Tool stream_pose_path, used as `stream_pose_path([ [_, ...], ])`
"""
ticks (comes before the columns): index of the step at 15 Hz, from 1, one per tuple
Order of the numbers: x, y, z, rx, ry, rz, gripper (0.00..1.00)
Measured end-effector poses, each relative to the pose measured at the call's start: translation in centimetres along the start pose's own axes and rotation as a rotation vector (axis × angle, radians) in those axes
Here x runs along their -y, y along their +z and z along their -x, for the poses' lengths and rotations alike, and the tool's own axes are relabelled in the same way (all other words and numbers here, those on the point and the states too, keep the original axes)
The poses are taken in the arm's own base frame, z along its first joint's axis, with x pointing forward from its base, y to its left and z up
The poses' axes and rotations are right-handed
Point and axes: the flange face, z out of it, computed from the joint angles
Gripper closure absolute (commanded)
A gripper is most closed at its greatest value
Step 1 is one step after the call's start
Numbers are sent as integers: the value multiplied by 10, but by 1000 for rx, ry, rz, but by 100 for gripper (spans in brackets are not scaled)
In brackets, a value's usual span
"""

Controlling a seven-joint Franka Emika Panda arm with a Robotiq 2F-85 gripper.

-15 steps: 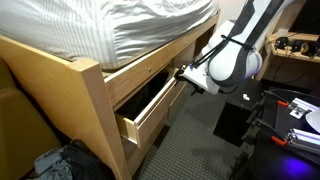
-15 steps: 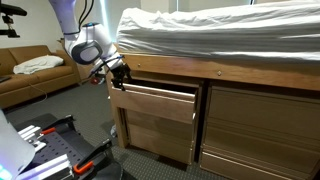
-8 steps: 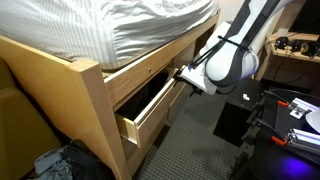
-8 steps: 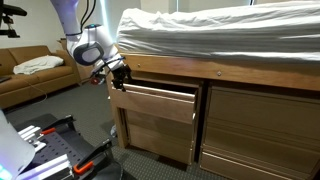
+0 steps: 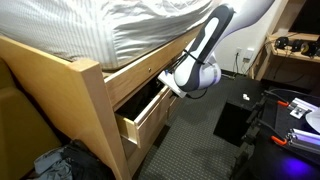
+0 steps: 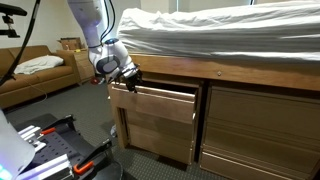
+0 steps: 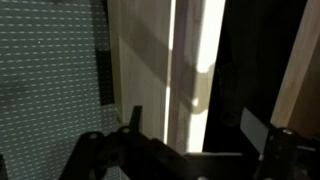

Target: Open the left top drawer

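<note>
The left top drawer is blond wood and stands pulled partly out of the bed base; its dark inside shows in an exterior view. My gripper is at the drawer's outer top corner, also seen in an exterior view. In the wrist view my gripper is open. One finger is outside the drawer front board and the other is over the dark inside. The fingertips are apart and not closed on the wood.
A matching closed drawer front sits beside it under the long bed-frame board. A mattress with white sheets lies above. A thick bedpost, clothes on the floor, a couch and a black floor mat surround the spot.
My arm has swung in toward the bed and the gripper has moved over the drawer's front corner. The drawer itself has not visibly moved.
</note>
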Motion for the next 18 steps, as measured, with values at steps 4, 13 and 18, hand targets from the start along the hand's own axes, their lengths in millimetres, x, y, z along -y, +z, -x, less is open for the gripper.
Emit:
stream_pose_path([
  [4,3,4,1,1,3,-7,0],
  [13,-15,12,2,1,-2,28,0],
  [18,-15,14,3,3,-1,30,0],
])
